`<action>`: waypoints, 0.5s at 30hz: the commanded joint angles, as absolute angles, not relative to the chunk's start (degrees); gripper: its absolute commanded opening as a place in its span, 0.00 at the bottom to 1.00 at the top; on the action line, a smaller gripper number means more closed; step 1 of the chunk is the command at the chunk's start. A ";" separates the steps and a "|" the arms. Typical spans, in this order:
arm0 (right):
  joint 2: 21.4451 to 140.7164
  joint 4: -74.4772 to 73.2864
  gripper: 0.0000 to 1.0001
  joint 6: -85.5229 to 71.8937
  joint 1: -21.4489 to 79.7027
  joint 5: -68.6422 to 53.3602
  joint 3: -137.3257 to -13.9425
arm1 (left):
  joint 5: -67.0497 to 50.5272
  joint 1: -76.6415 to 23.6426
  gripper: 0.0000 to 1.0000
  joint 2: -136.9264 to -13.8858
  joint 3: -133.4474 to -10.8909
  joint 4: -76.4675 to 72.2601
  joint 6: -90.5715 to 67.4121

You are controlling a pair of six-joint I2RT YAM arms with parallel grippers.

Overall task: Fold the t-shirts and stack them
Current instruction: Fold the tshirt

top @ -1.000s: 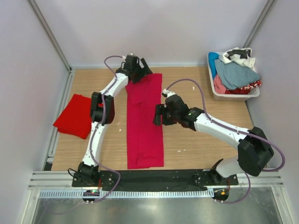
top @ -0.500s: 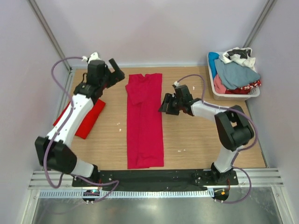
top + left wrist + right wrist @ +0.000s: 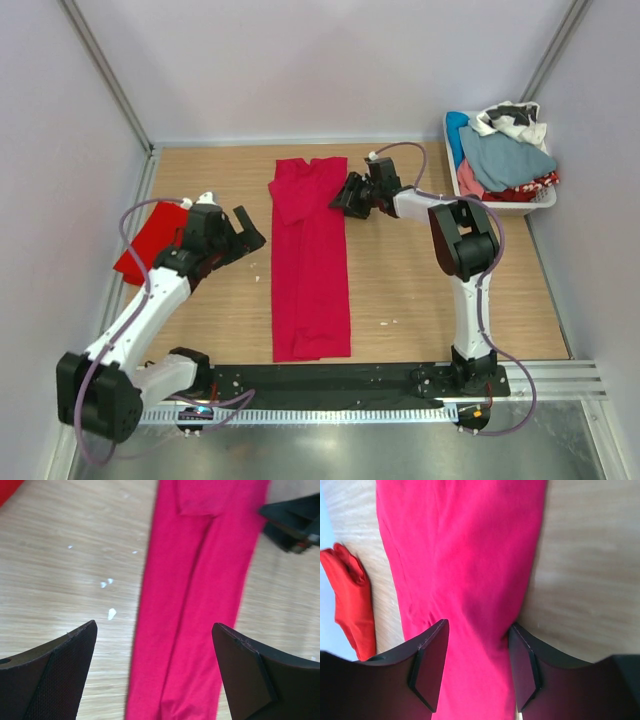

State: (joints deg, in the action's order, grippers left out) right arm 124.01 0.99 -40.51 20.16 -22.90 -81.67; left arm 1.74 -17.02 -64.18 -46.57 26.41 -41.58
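The crimson t-shirt (image 3: 311, 262) lies folded into a long narrow strip down the middle of the table. It also shows in the left wrist view (image 3: 200, 600) and the right wrist view (image 3: 470, 555). The scarlet t-shirt (image 3: 148, 232) lies folded at the left, partly hidden by my left arm, and shows in the right wrist view (image 3: 352, 605). My left gripper (image 3: 255, 233) is open and empty, left of the strip and facing it (image 3: 155, 670). My right gripper (image 3: 336, 198) is open, its jaws straddling the strip's right edge near the far end (image 3: 476, 667).
A white basket (image 3: 452, 180) holding several mixed clothes stands at the back right. Walls enclose the table at the left, back and right. Small white specks (image 3: 111, 613) lie on the wood left of the strip.
My left arm swung back from the far left corner to beside the strip's middle. My right gripper moved farther up to the strip's right edge near the top. The shirts have not moved.
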 commanded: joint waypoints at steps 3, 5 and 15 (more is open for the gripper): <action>128.84 -1.93 0.53 -42.10 18.81 -20.74 -88.32 | -3.78 -17.23 0.97 -58.98 -43.07 24.43 -42.01; 130.16 -2.72 0.50 -42.01 18.46 -19.61 -89.90 | -3.78 -17.23 0.97 -58.89 -41.05 24.52 -41.66; 131.84 -5.19 0.01 -39.46 13.19 -20.12 -92.20 | -5.36 -18.28 0.95 -61.52 -37.36 21.71 -42.10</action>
State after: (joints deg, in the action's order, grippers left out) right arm 130.89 -2.85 -41.50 16.19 -21.34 -90.96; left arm -3.09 -17.32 -61.28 -37.65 25.06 -41.67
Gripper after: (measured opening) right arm 0.037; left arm 0.952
